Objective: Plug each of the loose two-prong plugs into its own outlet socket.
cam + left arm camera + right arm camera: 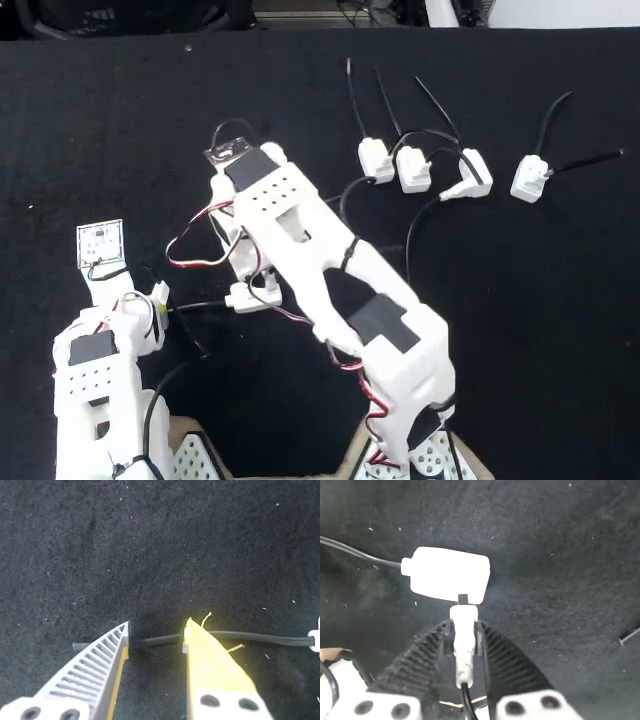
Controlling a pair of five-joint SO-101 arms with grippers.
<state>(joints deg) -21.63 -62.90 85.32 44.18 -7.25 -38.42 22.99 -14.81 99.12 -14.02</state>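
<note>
The small white plug (464, 616) is clamped in the right gripper (464, 630), its prong end touching the white outlet socket (447, 575), near the middle of the black table (120, 120). A dark bit of prong shows, so I judge it is not fully seated. The plug looks light and rigid and its cord soft, so the body is the best place to hold it. To the left, the left gripper (156, 630) stands half-wide over the socket's black cable (260, 638). Four more white pieces (413, 170) lie far right. What their sockets hold I cannot tell.
</note>
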